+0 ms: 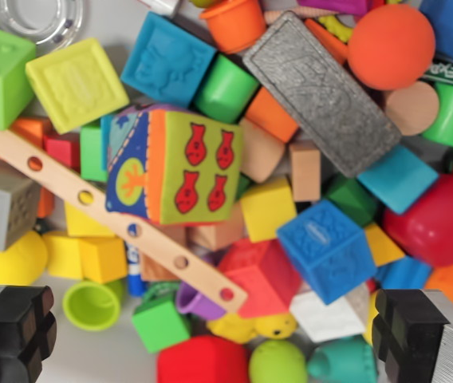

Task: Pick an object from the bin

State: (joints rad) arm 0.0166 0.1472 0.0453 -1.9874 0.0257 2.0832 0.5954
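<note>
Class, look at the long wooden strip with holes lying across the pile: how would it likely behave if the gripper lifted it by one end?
The wooden strip looks thin and rigid, so it probably stays straight. Being long, it would likely swing or tilt downward. It rests on several blocks, such as the red block, and may nudge them.

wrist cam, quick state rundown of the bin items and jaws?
gripper: jaws open, holding nothing
fish-print fabric cube: on top, tilted
wooden strip with holes: lying diagonally over blocks
grey embossed slab: lying flat on the pile
orange ball: resting on the pile
lime cup: upright
</note>
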